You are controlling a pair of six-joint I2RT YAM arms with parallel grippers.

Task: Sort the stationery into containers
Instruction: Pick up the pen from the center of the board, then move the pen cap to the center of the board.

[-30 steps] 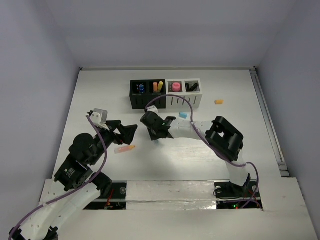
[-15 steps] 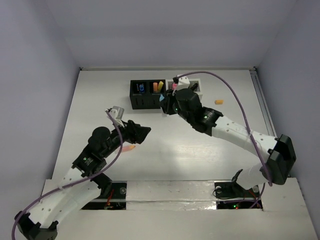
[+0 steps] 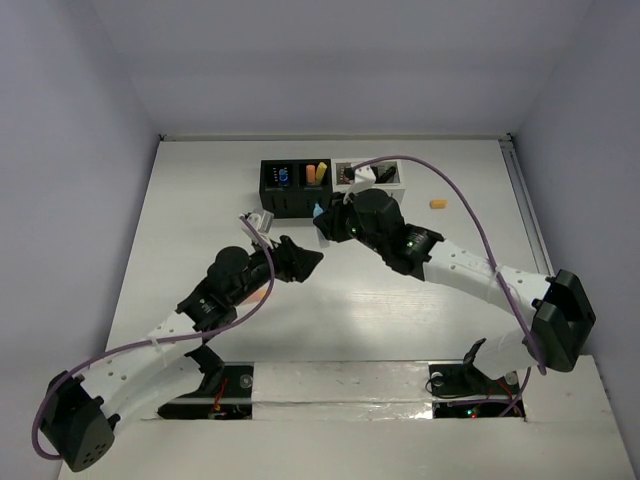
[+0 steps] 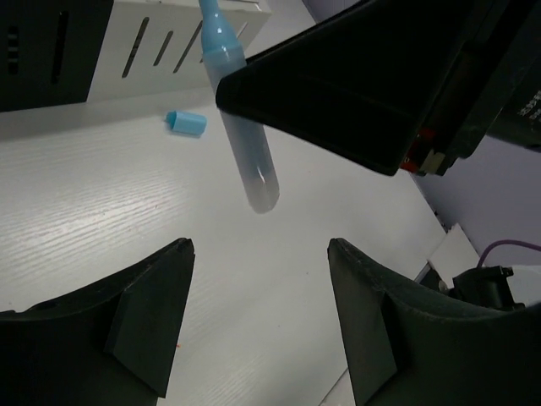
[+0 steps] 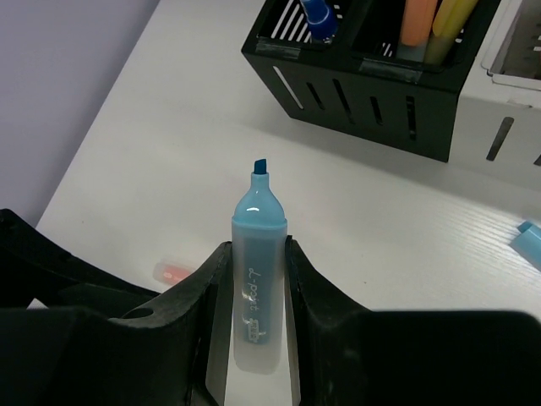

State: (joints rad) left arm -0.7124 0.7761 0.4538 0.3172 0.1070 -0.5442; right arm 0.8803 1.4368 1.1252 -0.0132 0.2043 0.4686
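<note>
Blue highlighter [image 3: 318, 211], overhead: clamped in the right gripper [image 3: 322, 214] and held off the table just in front of the containers [image 3: 290, 203], near where the black cubes meet the white ones. It is not yet over any opening.
Left gripper [image 3: 306, 262], overhead: close beside the right one and pointing toward it. Both arms crowd one patch of table, so a swing by either could knock them together.
Loose stationery, overhead: an orange piece [image 3: 437, 204] lies well right of the row. A pink-orange pen [image 3: 258, 295] is partly hidden under the left arm, which could sweep it aside.
Left jaws, left wrist view: spread apart with nothing between them. The highlighter hangs ahead of them, its rear end free.
Blue cap [image 4: 186, 123], left wrist view: on the table near the white cube, where a low pass might flick it.
Grip, right wrist view: the fingers [image 5: 211, 279] pinch the barrel's lower half, with the bare chisel tip aimed toward the black cubes [image 5: 363, 93].
Risk, right wrist view: the openings are narrow and partly filled by a blue pen [image 5: 317, 13]. A tilted barrel could catch a rim, slip or smear ink.
</note>
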